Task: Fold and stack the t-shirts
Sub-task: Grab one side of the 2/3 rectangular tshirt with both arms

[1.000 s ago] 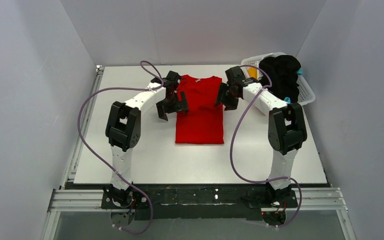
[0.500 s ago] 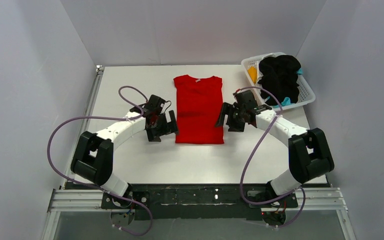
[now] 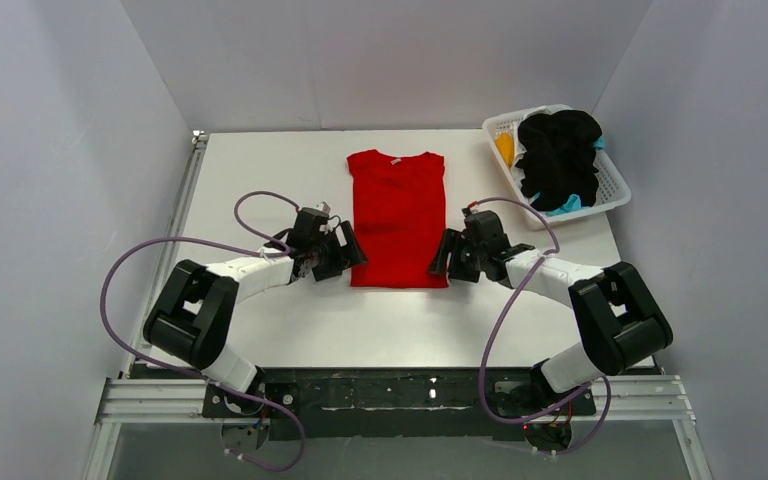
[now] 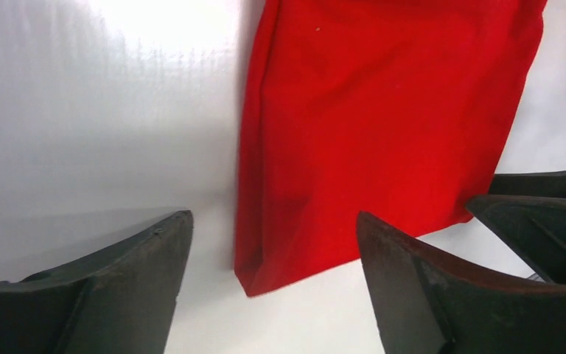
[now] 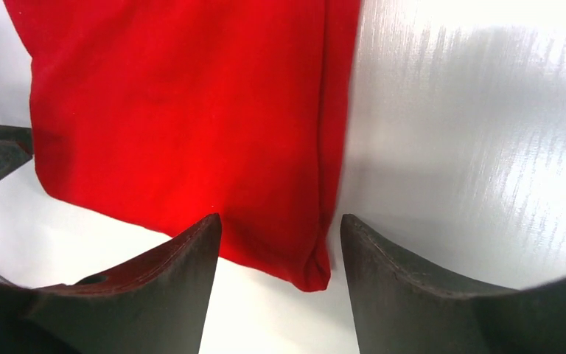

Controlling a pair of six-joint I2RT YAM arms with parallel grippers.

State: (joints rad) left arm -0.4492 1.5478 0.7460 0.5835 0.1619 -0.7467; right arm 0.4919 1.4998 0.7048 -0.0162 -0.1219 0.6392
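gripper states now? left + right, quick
Left gripper: open, holding nothing, at a near corner of the red shirt.
Right gripper: open, holding nothing, at the other near corner.

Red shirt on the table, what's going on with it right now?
The red shirt lies flat on the table as a long narrow strip, with no sleeves sticking out. The left gripper and the right gripper are both open and sit low at its two near corners, gripping nothing. The other shirts are piled in the basket at the far right.
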